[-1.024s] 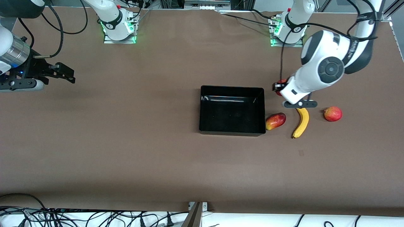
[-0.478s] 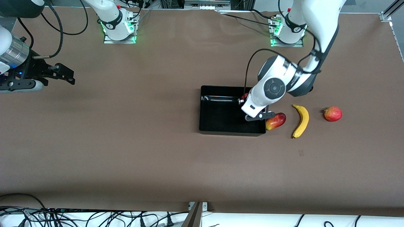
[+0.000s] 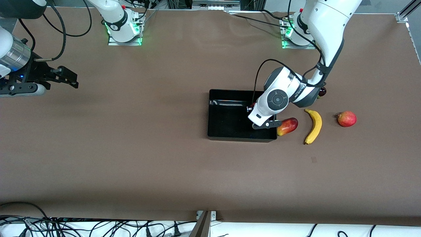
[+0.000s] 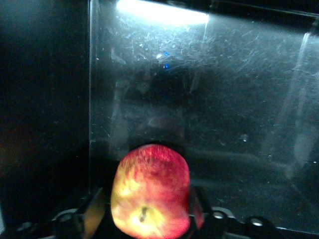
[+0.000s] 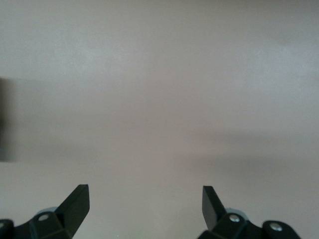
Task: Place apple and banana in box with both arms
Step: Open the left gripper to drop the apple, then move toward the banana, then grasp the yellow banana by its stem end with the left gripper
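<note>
Toward the right arm's end of the brown table (image 3: pixel 131 148): right gripper (image 3: pixel 67 77) waiting over bare tabletop, fingers (image 5: pixel 75 201) spread apart with nothing between them. Near the table's middle: the box (image 3: pixel 241 138), black and glossy, open on top. Reaching down into the box, at the part toward the left arm's end: left gripper (image 3: pixel 252 110), opening around the apple (image 4: pixel 149 191), pale yellow patch facing the wrist camera, scratched box floor close beneath; whether touching the floor, impossible to tell. Mostly hidden from the front camera by the left arm's white wrist. Just beside the box, outside its wall: oblong red-and-yellow fruit (image 3: pixel 287 126), close under the wrist bracket. Next along, toward the left arm's end: the banana (image 3: pixel 314 126), flat on the table, well outside the box. Then a plain pinkish-red round fruit (image 3: pixel 347 118). Compared with a second ago: apple carried from above the banana's farther tip to inside the box, slightly lower than half a second ago; right arm and loose fruit unmoved.
</note>
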Robot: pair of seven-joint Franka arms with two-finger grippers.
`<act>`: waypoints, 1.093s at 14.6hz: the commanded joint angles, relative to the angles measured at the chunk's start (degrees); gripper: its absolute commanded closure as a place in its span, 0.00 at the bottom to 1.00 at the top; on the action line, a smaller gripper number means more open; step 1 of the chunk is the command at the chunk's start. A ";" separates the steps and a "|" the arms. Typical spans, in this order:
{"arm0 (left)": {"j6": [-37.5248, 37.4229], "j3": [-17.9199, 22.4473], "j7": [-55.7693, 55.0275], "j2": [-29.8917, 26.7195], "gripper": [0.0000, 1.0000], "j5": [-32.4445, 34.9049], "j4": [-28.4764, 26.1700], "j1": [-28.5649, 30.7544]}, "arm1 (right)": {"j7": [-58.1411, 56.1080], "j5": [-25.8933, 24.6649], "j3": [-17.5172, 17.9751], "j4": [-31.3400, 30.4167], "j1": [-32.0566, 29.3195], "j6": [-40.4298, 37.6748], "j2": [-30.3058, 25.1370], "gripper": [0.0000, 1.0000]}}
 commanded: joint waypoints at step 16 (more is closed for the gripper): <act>-9.92 1.23 42.18 -0.62 0.00 10.11 8.18 25.05 | 0.14 -0.47 1.03 1.05 -0.68 -0.54 0.28 0.00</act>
